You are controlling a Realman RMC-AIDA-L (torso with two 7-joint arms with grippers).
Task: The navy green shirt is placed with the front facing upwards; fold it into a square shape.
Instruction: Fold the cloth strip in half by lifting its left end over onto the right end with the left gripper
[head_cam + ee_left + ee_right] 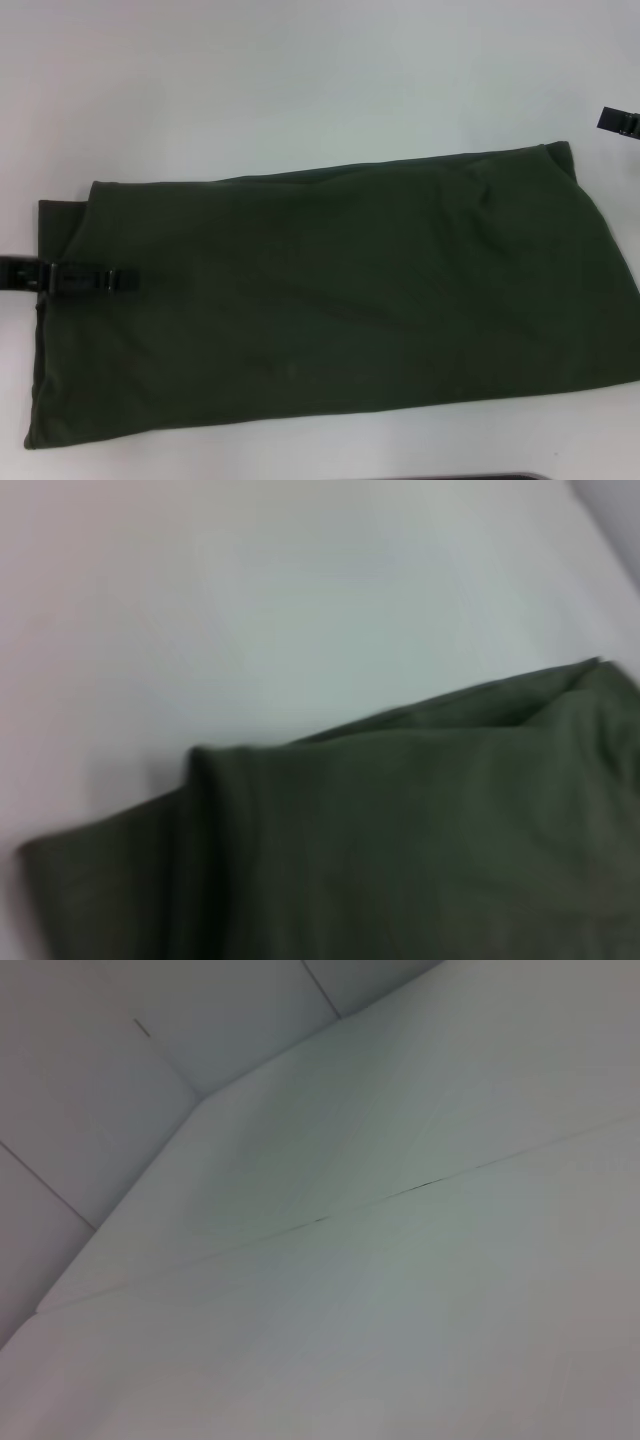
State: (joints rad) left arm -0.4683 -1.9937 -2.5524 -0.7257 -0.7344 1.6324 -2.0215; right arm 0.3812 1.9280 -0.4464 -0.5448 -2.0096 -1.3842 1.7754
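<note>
The navy green shirt (340, 300) lies flat on the white table (300, 90), folded into a long plain green band that runs from the left to the right edge of the head view. No lettering or collar shows. My left gripper (128, 281) reaches in from the left and sits low over the shirt's left end. In the left wrist view the shirt (400, 850) shows layered folded edges at one corner. My right gripper (622, 122) is off the cloth at the far right, just beyond the shirt's back right corner.
The right wrist view shows only the white table (400, 1300) with a thin seam (420, 1185) across it, and grey panelled walls (100, 1080) past its edge. Bare table lies behind the shirt and along its front.
</note>
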